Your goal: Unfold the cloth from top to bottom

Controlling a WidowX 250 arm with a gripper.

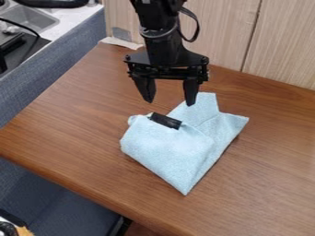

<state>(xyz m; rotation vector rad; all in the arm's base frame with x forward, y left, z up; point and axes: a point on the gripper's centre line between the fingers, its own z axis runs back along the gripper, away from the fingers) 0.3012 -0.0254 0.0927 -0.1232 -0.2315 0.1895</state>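
Cloth (172, 150), pale blue, lies folded on my bench (73, 124), 1 black strip (166, 120) on it; my gripper (170, 103) hangs near its far side, 2 fingers spread apart.

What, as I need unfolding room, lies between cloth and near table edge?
Bare table lies between the cloth and that edge, in the camera view.

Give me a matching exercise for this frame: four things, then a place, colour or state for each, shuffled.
1. Gripper
2. Cloth
3. Tabletop
4. Small black strip

A. Light blue, partly folded
B. On the light blue fabric
C. Fingers apart, nothing between them
D. Brown, wood-grained

Pairs: 1-C; 2-A; 3-D; 4-B
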